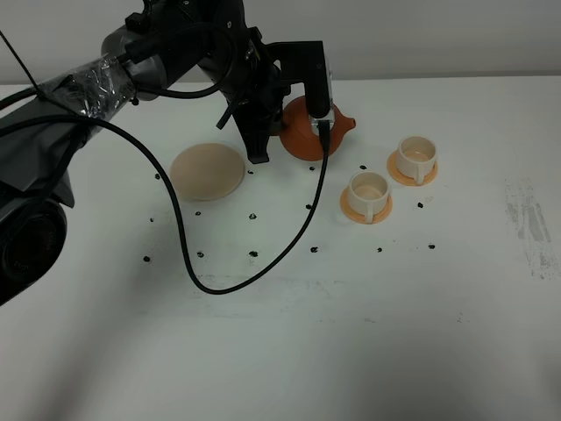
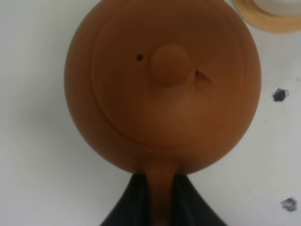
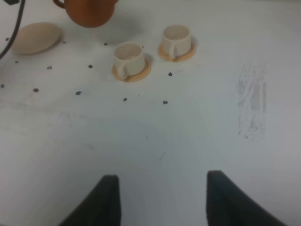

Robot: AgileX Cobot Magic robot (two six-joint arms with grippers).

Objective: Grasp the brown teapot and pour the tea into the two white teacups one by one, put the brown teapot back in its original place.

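The brown teapot is upright, off the cream saucer and to its right, left of the two white teacups. My left gripper is shut on the teapot's handle; in the left wrist view the black fingers clamp the handle below the lid knob. The near teacup and the far teacup stand on orange saucers and look cream inside; no tea shows. My right gripper is open and empty over bare table, with the teapot and teacups far ahead.
A black cable hangs from the left arm and loops across the white table in front of the saucer. Small black marks dot the table around the cups. A grey scuff lies at the right.
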